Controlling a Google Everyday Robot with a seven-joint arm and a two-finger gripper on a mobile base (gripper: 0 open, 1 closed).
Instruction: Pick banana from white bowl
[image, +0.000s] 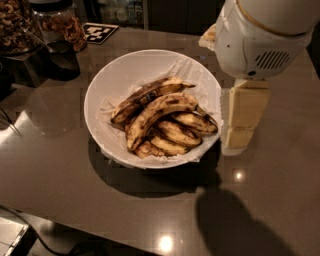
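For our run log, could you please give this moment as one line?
gripper: beside white bowl | bananas: in bowl, not held

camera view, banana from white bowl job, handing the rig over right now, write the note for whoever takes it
Gripper: hangs just outside the right rim of the wide glossy white bowl, above the dark glossy table; it carries no banana.
Things: the bowl sits mid-table, lined with crinkled white paper; several brown-blotched yellow bananas are piled inside it.
Done: gripper is near the bowl; nothing picked yet.
Left: move over the pile, descend, grasp one banana (the top one looks easiest), lift it clear.
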